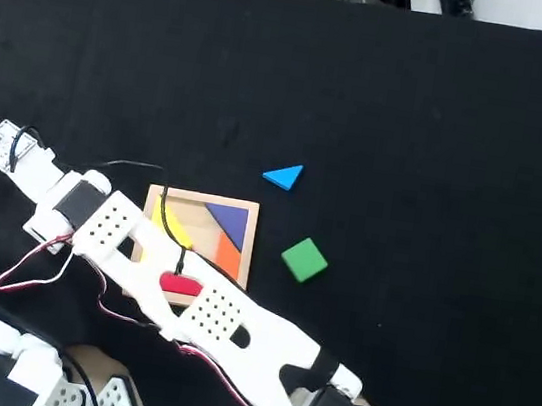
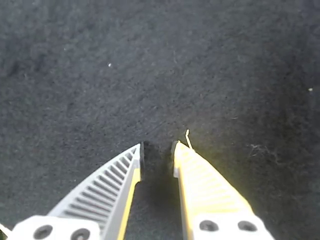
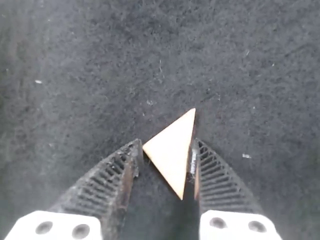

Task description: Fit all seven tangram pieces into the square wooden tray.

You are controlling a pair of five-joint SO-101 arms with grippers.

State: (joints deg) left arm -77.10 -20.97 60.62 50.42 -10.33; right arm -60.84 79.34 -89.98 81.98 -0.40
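Item: square wooden tray [image 1: 201, 196] on black cloth [image 1: 445, 116], partly filled. Seated inside are a yellow piece [image 1: 172, 225], a purple triangle [image 1: 230, 220] and an orange piece [image 1: 229, 254]. A red piece [image 1: 179, 284] shows at the tray's near edge, though an arm [image 1: 224, 323] lying across that corner hides how it sits. Loose outside: the green square [image 1: 303, 259] near the tray's right side, and the blue triangle [image 1: 285, 176] past its far right corner, each apart from the tray and from the other. Right gripper [image 3: 165, 150]: part open around a pale triangle [image 3: 172, 150], not gripping it, with cloth beneath and no tray in its wrist view. Whether the piece is lifted cannot be told. Left gripper [image 2: 157, 150]: jaws narrowly apart, empty, over bare cloth. Step in hand, by my reading: handling the pale triangle. Seating it will still call for gripping it, bringing it over the open wood, turned so its edges meet the seated pieces, then lowering it flat before release.
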